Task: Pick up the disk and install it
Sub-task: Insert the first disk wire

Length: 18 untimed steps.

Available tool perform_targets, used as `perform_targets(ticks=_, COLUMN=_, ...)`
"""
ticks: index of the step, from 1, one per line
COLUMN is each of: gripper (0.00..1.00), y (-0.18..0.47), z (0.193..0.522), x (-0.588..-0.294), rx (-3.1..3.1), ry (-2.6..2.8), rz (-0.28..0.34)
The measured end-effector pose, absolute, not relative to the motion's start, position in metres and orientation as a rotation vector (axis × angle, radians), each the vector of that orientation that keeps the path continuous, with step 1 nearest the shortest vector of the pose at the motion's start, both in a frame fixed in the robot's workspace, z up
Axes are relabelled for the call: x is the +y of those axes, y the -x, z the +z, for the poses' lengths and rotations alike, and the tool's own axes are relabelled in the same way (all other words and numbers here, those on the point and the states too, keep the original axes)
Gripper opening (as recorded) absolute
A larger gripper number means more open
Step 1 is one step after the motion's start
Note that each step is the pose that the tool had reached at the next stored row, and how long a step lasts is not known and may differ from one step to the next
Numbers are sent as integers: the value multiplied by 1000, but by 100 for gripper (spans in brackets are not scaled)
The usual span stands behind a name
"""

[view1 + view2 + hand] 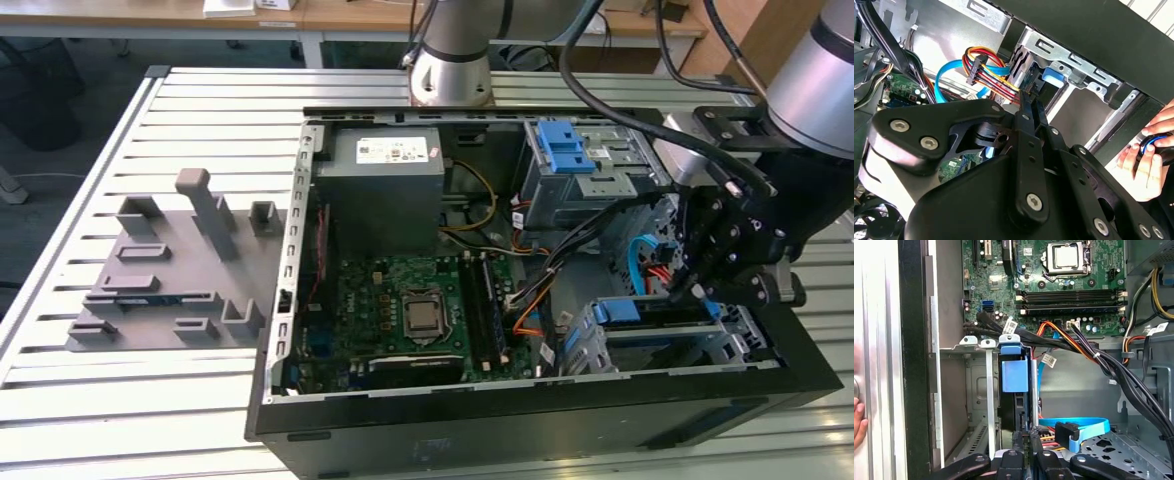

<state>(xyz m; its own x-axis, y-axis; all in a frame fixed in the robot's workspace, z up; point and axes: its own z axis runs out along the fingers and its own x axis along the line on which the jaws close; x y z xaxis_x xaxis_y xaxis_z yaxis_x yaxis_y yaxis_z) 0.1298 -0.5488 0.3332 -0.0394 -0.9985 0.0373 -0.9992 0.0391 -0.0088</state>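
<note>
Exterior view: your gripper sits low inside the open computer case, at the drive cage near the front corner on the exterior view's right.
Disk: it stands edge-on in the cage slot, its blue rail tab showing in the first wrist view (the dark drive body runs down behind the tab toward the jaws). I judge it to be in the bay already, or very nearly.
Jaws: the fingers look drawn close together at the disk's end by the connectors; whether they pinch it, I cannot tell.
Cables: a blue ribbon data cable and a red-yellow-black power plug lie just beside the fingers.
Risk: if you press on with the drive tilted, the rails could bind in the cage; the loose cables could snag on a finger and get dragged or crushed.
Person: a hand rests at the case's outer wall, near the arm, so any sideways sweep could strike it.
Surface: the slatted metal surface carries a grey fixture, well apart.
</note>
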Motion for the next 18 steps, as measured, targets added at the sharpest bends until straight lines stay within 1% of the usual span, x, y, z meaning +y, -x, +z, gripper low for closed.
perform_targets(ticks=18, gripper=16, y=-130, z=331, x=-549, rx=-2250, ry=-2162, rz=51)
